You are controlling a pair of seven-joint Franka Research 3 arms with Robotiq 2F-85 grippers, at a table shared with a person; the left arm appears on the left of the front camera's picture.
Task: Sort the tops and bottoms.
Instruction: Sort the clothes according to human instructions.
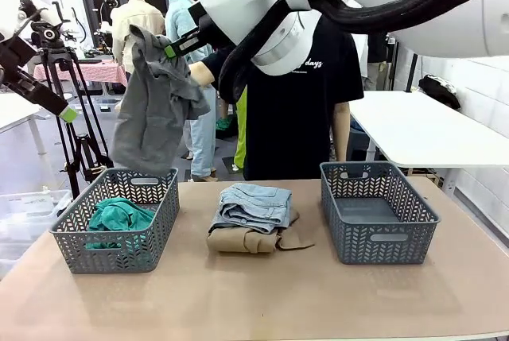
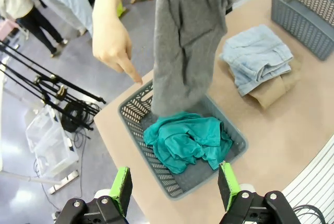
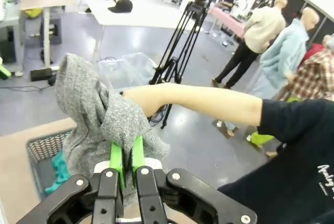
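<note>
My right gripper (image 1: pixel 169 48) (image 3: pixel 127 157) is shut on a heather grey top (image 1: pixel 155 106) (image 2: pixel 185 36) (image 3: pixel 96 117), which hangs above the left basket (image 1: pixel 115 218) (image 2: pixel 135 117). A teal-green top (image 1: pixel 118 218) (image 2: pixel 188 138) lies crumpled inside that basket. In the table's middle, the folded light blue denim bottoms (image 1: pixel 253 204) (image 2: pixel 257 57) rest on tan-beige bottoms (image 1: pixel 246 239) (image 2: pixel 274 88). My left gripper (image 2: pixel 175 185) (image 1: pixel 67 113) is open and hovers high over the left basket. The person's hand (image 2: pixel 112 46) points down at the left basket.
An empty grey basket (image 1: pixel 374 214) (image 2: pixel 308 12) stands at the table's right. The person (image 1: pixel 302 110) stands at the far edge behind the pile. A tripod (image 1: pixel 71 110) and plastic bins (image 2: pixel 49 143) are on the floor to the left.
</note>
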